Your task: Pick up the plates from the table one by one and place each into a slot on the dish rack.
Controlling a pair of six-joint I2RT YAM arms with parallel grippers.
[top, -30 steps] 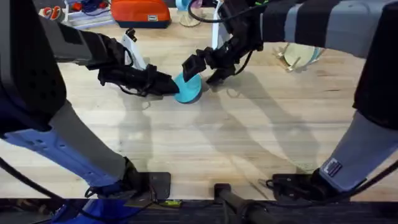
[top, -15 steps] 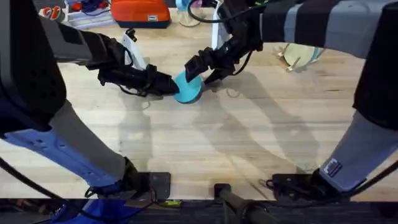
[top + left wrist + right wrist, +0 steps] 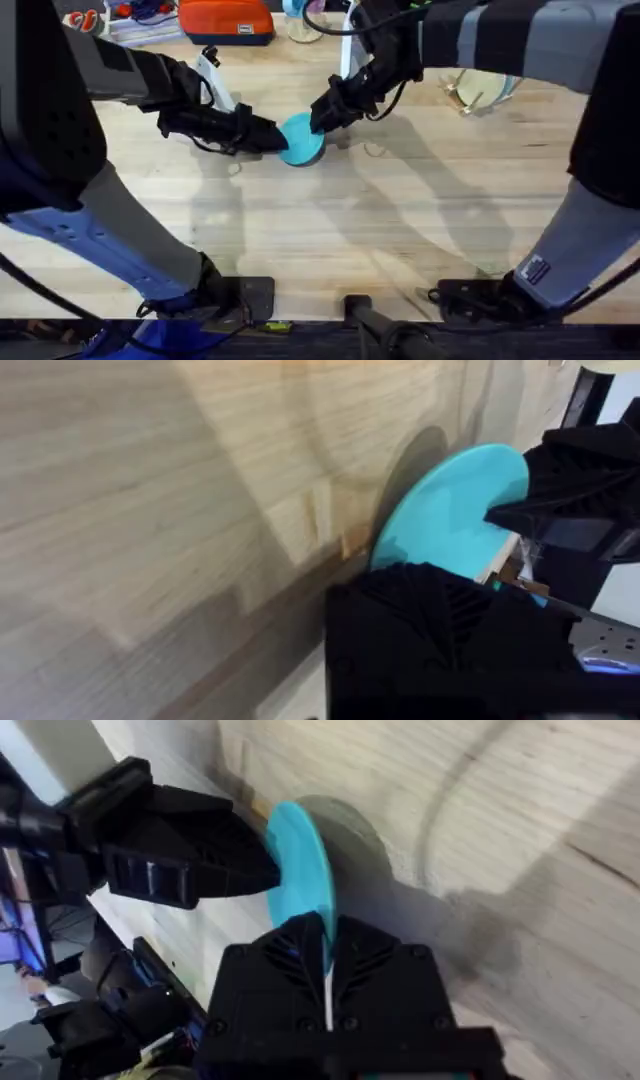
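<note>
one turquoise plate (image 3: 301,137) stands on edge mid-table (image 3: 400,230), its flat face tilted toward the camera. the left gripper (image 3: 274,138) clamps its left rim and the right gripper (image 3: 318,118) pinches its upper right rim. a second, cream plate (image 3: 478,88) sits far right at the dish rack (image 3: 466,97).

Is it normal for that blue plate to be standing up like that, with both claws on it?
Unusual, yes: the turquoise plate stands on edge on the table, pinched by the left gripper and right gripper from opposite sides.
</note>
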